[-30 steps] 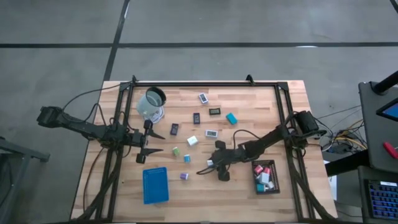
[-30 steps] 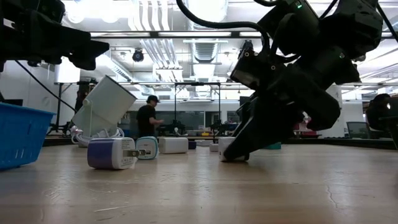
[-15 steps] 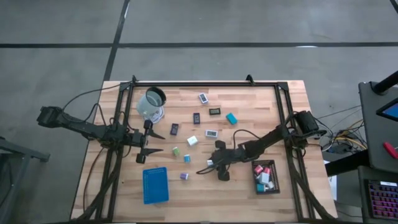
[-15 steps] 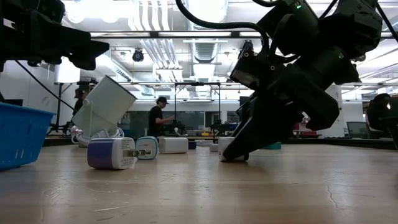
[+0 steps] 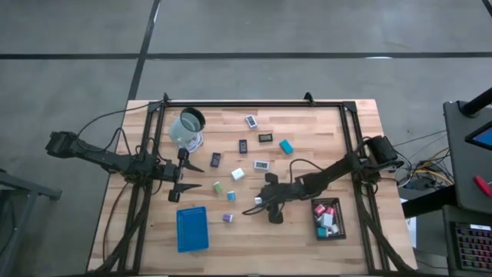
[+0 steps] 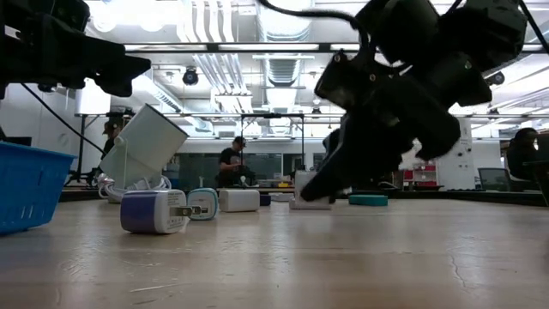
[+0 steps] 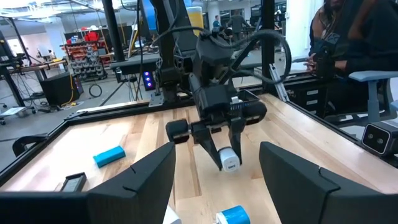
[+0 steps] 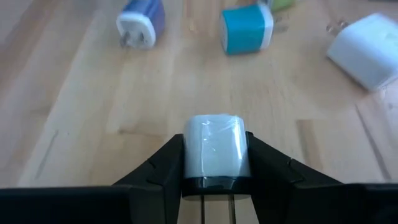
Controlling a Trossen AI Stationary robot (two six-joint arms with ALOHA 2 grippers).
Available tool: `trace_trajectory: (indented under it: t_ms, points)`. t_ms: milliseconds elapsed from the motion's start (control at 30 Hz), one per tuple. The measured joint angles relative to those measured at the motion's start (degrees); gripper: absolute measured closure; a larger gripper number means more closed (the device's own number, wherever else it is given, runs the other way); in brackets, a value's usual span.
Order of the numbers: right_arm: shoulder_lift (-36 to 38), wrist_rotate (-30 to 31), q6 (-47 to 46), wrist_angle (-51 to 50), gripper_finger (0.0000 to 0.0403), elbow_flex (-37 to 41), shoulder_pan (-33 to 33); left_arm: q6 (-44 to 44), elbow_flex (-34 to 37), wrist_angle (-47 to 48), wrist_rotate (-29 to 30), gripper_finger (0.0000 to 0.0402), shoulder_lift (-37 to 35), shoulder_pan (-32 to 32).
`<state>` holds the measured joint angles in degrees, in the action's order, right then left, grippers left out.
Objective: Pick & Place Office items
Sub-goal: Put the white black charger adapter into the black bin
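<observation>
**Right arm has a white block pinched, drop risk on the way to the tray**

Right gripper (image 8: 214, 163) has its 2 fingers (image 8: 155, 171) clamped on a white block (image 8: 216, 152), a small charger-style cube wrapped in film. Grip sits on the block's sides near its base, most of the block sticking out past the tips. In the low view the block (image 6: 309, 202) looks just off the table or barely touching it, hard to say which.

Risks from here, my read:
- Film wrap is slick and the hold is shallow, so a fast swing or tilt could let the block slide out.
- Teal block (image 8: 246, 30), purple block (image 8: 142, 18) and another white piece (image 8: 367, 42) lie near ahead of the fingers; a low sweep could knock them.
- Black tray (image 5: 328, 218) just beside the right arm already holds several items; releasing too high or at its rim could bounce the block out or have it land on the wall.

Left gripper (image 5: 192, 175) waits at the table's left side, fingers (image 7: 146, 177) spread wide, nothing between them. It hovers near the clear cup (image 5: 187, 128) and the blue tray (image 5: 191, 228), well apart from the right arm, so a clash looks unlikely unless it moves in.

Rest of the office items, including flat dark rectangles (image 5: 266, 138), are scattered over mid table, not yet picked.
</observation>
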<state>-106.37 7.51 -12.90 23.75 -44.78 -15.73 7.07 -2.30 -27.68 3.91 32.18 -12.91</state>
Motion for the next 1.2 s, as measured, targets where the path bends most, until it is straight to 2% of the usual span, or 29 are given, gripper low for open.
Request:
trace_trajectory:
  t_ms: [200,633,800,1067,1200]
  points:
    - [5.50,6.20,0.04,-2.84,0.0270,-0.01,0.04,0.00,-0.01,0.39,-0.01,0.0164,0.00,0.00]
    - [25.52,10.78,-0.65,-16.20,0.0268,-0.01,-1.76,0.00,-0.03,0.82,-0.01,0.0164,0.35,0.00]
    - [32.54,11.40,-6.82,-23.87,0.0268,-0.01,-3.34,0.00,-0.03,0.76,-0.01,0.0164,0.37,0.00]
    - [40.77,15.59,-14.10,-32.53,0.0268,-0.01,-7.94,0.00,0.02,0.73,0.00,0.0164,0.61,0.01]
    - [44.03,17.12,-22.62,-38.11,0.0268,-0.01,-10.71,0.00,0.04,0.76,-0.01,0.0164,0.68,0.00]
